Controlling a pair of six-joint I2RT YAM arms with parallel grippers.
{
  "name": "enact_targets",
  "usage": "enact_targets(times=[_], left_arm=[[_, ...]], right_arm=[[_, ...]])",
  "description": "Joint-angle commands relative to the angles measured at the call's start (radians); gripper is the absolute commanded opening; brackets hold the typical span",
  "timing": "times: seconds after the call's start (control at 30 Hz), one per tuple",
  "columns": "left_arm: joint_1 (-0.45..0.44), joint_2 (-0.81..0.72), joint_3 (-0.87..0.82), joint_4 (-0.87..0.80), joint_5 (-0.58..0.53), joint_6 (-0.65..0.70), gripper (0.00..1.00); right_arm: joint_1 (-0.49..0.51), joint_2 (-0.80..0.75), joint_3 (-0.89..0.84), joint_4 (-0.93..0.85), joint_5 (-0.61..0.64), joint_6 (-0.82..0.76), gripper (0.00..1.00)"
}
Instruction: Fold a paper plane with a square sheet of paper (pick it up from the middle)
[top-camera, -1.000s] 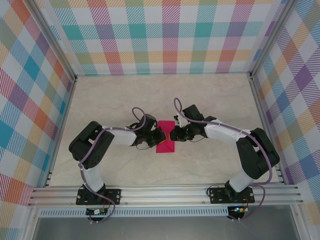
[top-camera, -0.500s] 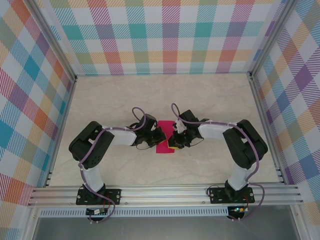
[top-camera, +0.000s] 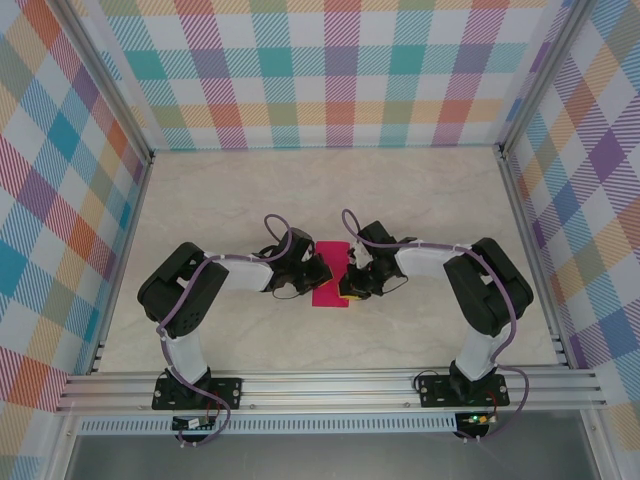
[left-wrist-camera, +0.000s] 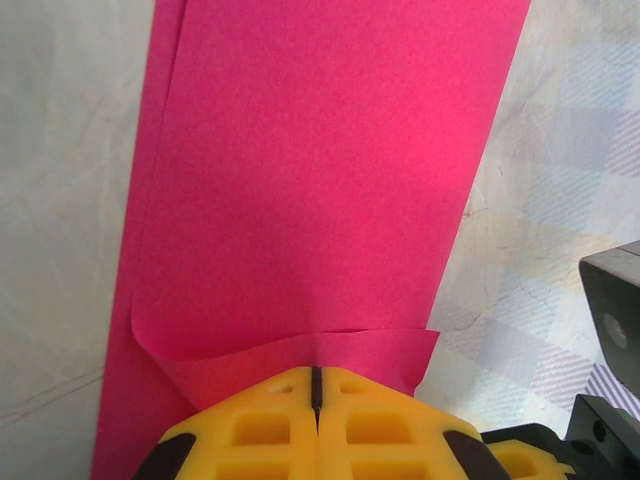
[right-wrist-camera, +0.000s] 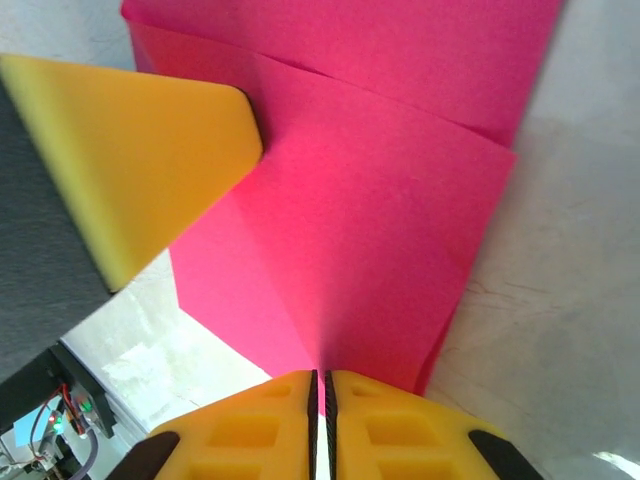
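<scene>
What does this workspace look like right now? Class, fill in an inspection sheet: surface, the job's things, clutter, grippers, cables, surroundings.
Surface: pale marbled table.
Job's things: square sheet of paper, magenta, folded into layers, lying mid-table between the two arms.
Clutter: nothing seen.
Grippers: left gripper shut on the paper's curled edge; right gripper part open at a raised fold.
Cables: purple cables run along both arms.
Surroundings: plaid walls on three sides; aluminium frame at the near edge.
</scene>
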Motion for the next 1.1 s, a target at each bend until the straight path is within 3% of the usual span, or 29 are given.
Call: enact_targets(times=[0.0,0.27,0.6,1.07], left_arm=[[-0.016,0.033,-0.017,-0.055,-0.034,0.014,0.0],[-0.017,0.036,-0.018,-0.056,-0.036,0.015,0.0],[-0.017,0.031,-0.022,-0.054,-0.034,0.015,0.0],[-0.017,0.032,-0.016,-0.059,-0.034,0.015,0.0]], right_arm=[[0.005,0.024,-0.016,-0.04,0.031,-0.019,0.13],[0.005,0.021,-0.024,-0.062,0.057,-0.026,0.13],[0.009,-0.08,0.018,-0.035,-0.057,-0.005,0.13],[0.037,0.038,0.015,-0.057,0.016,-0.018,0.12]])
